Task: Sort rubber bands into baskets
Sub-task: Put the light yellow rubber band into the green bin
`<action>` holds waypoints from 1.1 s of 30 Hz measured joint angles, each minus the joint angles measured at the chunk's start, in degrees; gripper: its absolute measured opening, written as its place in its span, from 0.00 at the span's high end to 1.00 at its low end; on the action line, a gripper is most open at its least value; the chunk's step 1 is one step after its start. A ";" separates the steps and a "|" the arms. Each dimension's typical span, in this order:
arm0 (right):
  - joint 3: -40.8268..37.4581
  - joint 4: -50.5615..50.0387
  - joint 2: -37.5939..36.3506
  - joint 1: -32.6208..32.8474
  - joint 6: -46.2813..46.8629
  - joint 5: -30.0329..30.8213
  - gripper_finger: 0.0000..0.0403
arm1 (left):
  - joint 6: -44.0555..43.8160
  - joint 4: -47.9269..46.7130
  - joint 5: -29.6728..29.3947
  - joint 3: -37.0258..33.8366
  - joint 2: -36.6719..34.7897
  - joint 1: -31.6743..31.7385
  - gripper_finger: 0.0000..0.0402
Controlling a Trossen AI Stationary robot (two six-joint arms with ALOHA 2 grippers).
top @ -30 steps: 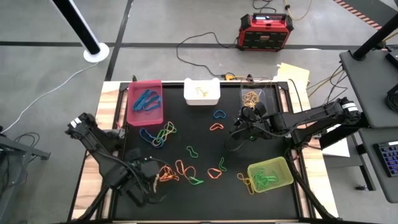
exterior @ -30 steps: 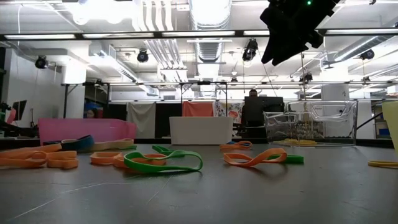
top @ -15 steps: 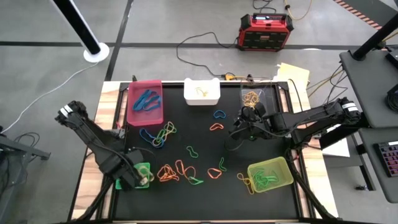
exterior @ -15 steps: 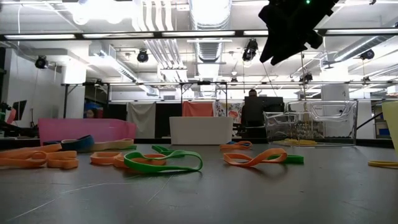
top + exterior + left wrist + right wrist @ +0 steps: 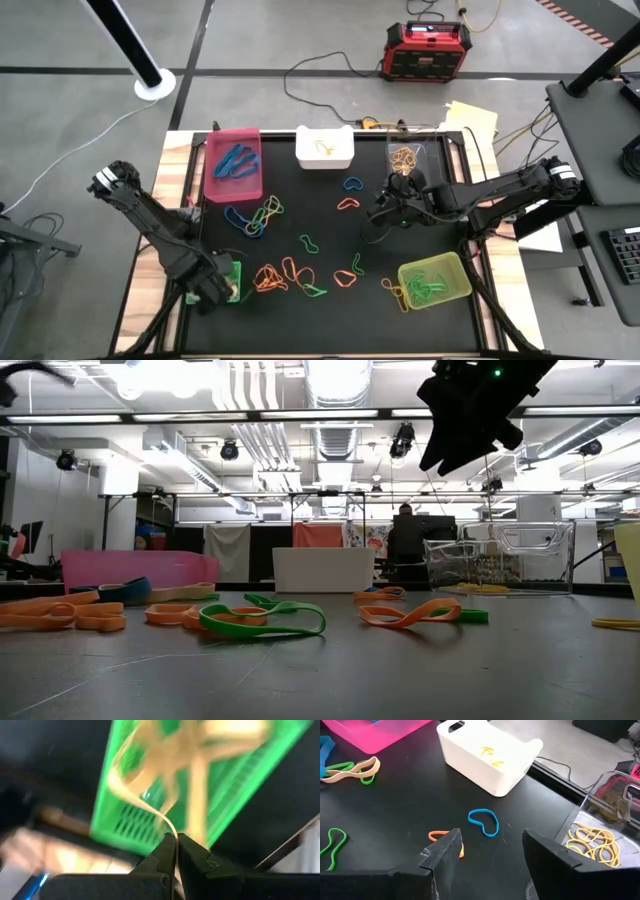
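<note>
Surface: a black mat (image 5: 330, 300) is laid on a pale wooden table (image 5: 172, 170) that shows at both side edges.
Floor: grey concrete is seen around the table, with a red-and-black box (image 5: 428, 50) and cables beyond the far edge; no lettering on the box can be read.
Room: in the low view a workshop with ceiling ducts, strip lights and a person (image 5: 406, 540) at a screen is seen behind the table.
Writing: none can be made out anywhere.
Rubber bands: loose rubber bands (image 5: 285, 272) are scattered over the middle of the mat; blue ones lie in the pink basket (image 5: 234, 165), yellow ones in the white basket (image 5: 324, 147), yellow ones in the clear basket (image 5: 412, 152), green ones in the yellow-green basket (image 5: 434, 279).
Green basket (image 5: 240, 775): set at the mat's near left corner.
Left gripper (image 5: 175, 840): clenched on a tan band (image 5: 165, 765), held above the green basket.
Right gripper (image 5: 492, 847): spread wide, nothing grasped, raised above an orange band (image 5: 436, 836) and a blue band (image 5: 484, 821) near the clear basket.
</note>
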 joint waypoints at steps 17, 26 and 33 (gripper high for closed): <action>-0.38 1.80 0.00 0.00 -0.88 -1.42 0.49 | 9.17 9.70 -7.54 -0.31 12.72 0.85 1.00; -0.38 1.99 0.00 0.02 -1.14 -1.42 0.49 | 8.03 9.72 -9.88 0.33 15.06 1.78 0.95; -0.38 2.15 0.00 0.02 -1.11 -1.42 0.49 | 7.27 8.84 -8.70 2.88 14.38 1.77 0.74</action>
